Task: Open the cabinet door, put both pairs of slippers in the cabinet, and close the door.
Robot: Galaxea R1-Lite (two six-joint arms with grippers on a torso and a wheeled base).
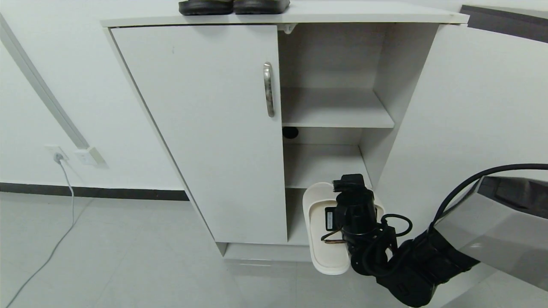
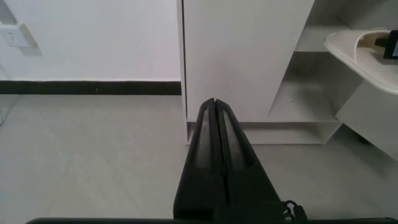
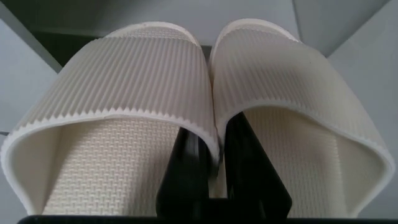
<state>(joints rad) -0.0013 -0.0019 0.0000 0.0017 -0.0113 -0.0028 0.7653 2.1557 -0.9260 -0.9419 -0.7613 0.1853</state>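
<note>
My right gripper point(image 1: 342, 201) is shut on a pair of white slippers point(image 1: 322, 226), holding them in front of the open lower compartment of the white cabinet point(image 1: 325, 167). In the right wrist view its black fingers point(image 3: 186, 168) pinch the inner straps of both white slippers point(image 3: 137, 81) together. A pair of black slippers point(image 1: 233, 6) rests on the cabinet top. The right cabinet door point(image 1: 466, 119) stands open; the left door point(image 1: 201, 128) with its metal handle point(image 1: 268, 89) is closed. My left gripper point(image 2: 214, 109) is shut on nothing, low above the floor, pointing at the cabinet base.
The cabinet holds a middle shelf point(image 1: 334, 111) and a lower shelf point(image 1: 321, 164), both bare. A wall socket with a grey cable point(image 1: 64, 171) trailing over the floor is at the left. Open tiled floor point(image 1: 128, 265) lies before the cabinet.
</note>
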